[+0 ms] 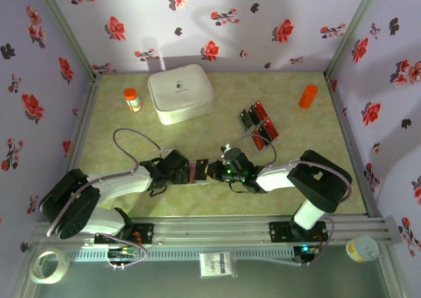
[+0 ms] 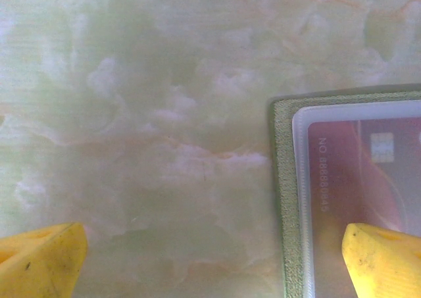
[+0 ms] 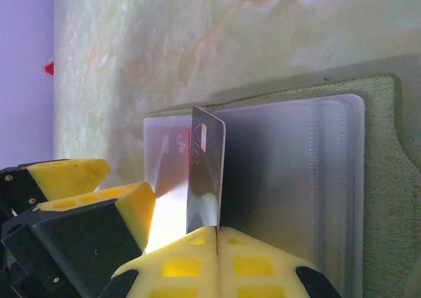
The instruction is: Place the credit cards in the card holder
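Note:
The olive-green card holder (image 1: 198, 171) lies open at the table's near middle, between my two grippers. Its clear pocket holds a red card (image 2: 368, 173). My right gripper (image 3: 217, 235) is shut on a black credit card (image 3: 207, 173), which stands on edge over the holder's (image 3: 378, 179) clear pockets, next to a pocketed red card (image 3: 168, 147). My left gripper (image 2: 214, 258) is open, one yellow fingertip (image 2: 385, 262) over the holder's edge (image 2: 284, 199) and the other over bare table. Several loose red and black credit cards (image 1: 258, 124) lie at the back right.
A big white rounded box (image 1: 179, 92) stands at the back, with an orange-capped bottle (image 1: 132, 99) to its left. An orange cylinder (image 1: 308, 95) stands at the back right. Floral walls enclose the table on three sides.

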Available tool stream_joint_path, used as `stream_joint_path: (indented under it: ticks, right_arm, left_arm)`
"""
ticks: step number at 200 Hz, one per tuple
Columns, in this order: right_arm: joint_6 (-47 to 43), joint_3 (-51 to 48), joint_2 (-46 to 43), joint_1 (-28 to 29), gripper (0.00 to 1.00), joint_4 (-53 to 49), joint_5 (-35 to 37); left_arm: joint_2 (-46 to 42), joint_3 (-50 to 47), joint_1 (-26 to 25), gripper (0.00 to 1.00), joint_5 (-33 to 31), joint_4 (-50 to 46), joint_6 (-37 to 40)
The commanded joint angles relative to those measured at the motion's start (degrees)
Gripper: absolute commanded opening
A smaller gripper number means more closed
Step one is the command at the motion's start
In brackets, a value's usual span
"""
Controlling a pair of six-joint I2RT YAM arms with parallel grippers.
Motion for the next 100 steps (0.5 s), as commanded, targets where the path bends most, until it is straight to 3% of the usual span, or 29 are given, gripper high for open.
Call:
stream_joint_path:
  ticks: [1, 100]
  right_arm:
    - [-1.1, -0.7, -0.9, 0.5, 0.00, -3.3, -1.0]
    - [-3.5, 3.0, 0.0, 0.5, 0.00, -11.6, -3.8]
  left_arm:
    - [-0.2, -0.9, -0.3, 1.00, -1.4, -2.2, 0.0]
    - [-0.2, -1.0, -0.3, 1.00, -1.5, -2.3, 0.0]
